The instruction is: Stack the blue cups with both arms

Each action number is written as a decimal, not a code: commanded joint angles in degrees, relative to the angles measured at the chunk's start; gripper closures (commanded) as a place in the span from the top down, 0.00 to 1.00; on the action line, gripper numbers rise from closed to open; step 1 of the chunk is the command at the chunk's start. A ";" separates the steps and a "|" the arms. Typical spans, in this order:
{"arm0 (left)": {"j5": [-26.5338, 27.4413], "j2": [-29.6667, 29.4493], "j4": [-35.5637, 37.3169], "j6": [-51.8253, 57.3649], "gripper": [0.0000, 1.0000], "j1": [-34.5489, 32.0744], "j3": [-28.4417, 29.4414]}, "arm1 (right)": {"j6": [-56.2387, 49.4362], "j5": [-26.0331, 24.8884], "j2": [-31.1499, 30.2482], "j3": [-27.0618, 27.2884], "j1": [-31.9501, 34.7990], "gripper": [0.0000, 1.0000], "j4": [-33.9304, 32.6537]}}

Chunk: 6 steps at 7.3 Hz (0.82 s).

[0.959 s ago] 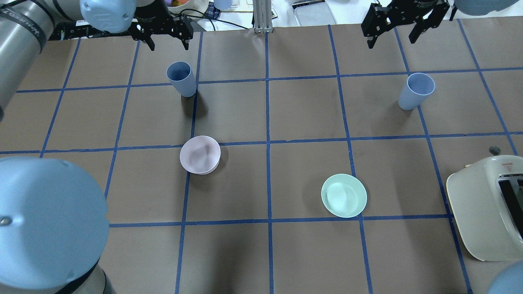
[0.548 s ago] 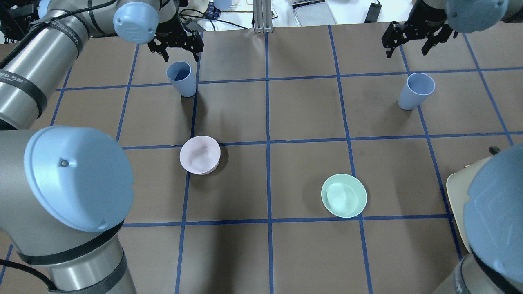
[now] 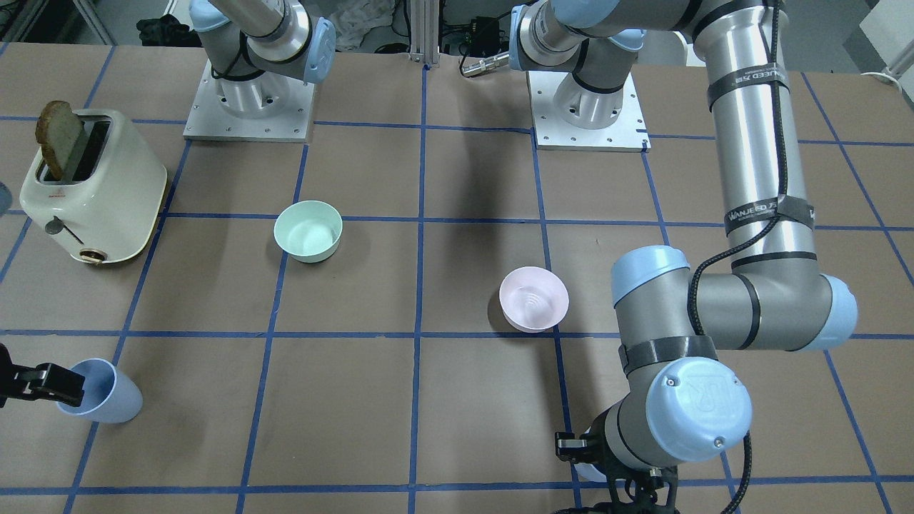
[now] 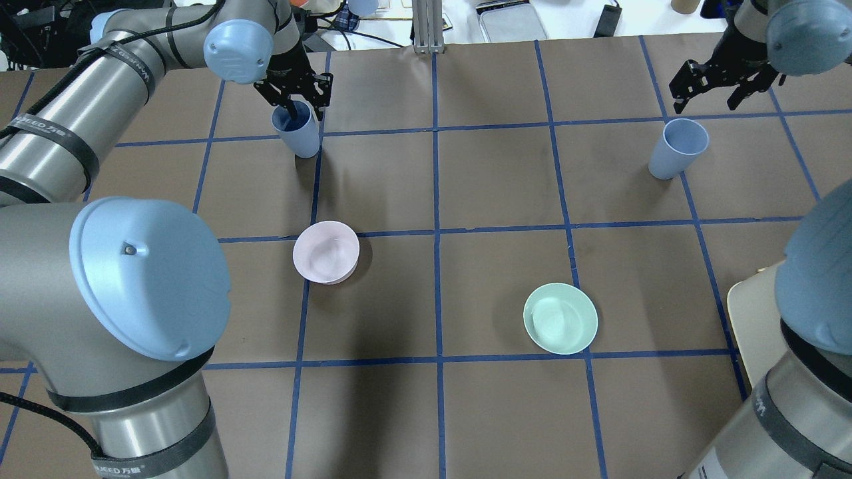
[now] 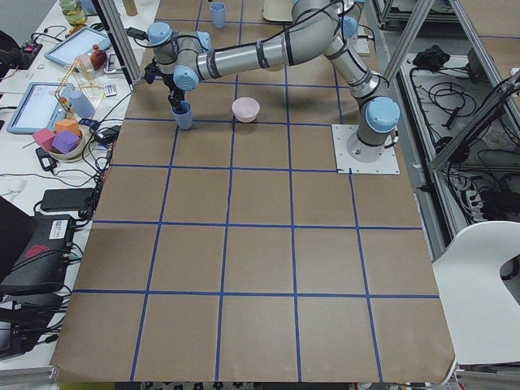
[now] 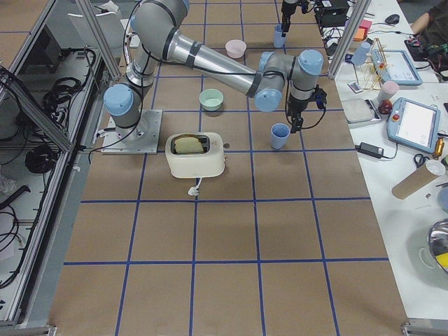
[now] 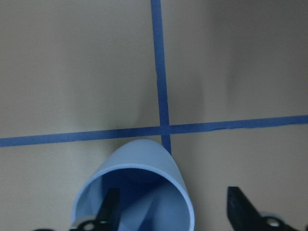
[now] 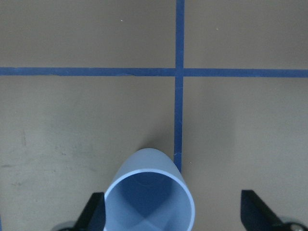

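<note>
Both blue cups are recorded upright on the table (image 4: 499, 179), well apart. The left cup (image 4: 299, 136) is straddled at its rim by the left gripper (image 4: 305, 106), jaws apart: one finger (image 7: 110, 207) is seen inside the cup, the other outside. The right gripper (image 4: 705, 100) is held over the right cup (image 4: 675, 153), jaws spread wide and not clamped. A pink bowl (image 4: 326, 253) and a green bowl (image 4: 560, 318) are noted nearer the robot.

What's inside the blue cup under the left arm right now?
One finger of the left pincer dips inside the blue cup; the other is outside its wall. Otherwise only dark blue interior shows; the finger and the frame edge hide part of the bottom.
</note>
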 commanded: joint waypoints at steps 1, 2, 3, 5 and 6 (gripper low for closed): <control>0.08 0.22 0.04 -0.16 0.00 -0.18 0.26 | -0.87 -0.09 0.60 0.13 -0.64 1.00 2.13; 0.00 0.66 0.13 -1.03 0.00 -1.05 0.35 | -0.87 -0.09 0.78 0.65 -0.73 1.00 2.74; 0.17 2.06 0.04 -3.31 0.00 -4.45 1.05 | -0.79 0.00 1.13 1.96 -0.73 1.00 2.58; 0.00 2.26 -1.02 -18.81 0.00 -13.76 1.93 | -0.96 -0.18 1.83 4.26 -1.26 0.82 1.79; 0.17 1.38 -0.58 -24.45 0.00 -16.24 1.93 | -1.05 -0.09 1.83 4.17 -1.26 0.62 1.78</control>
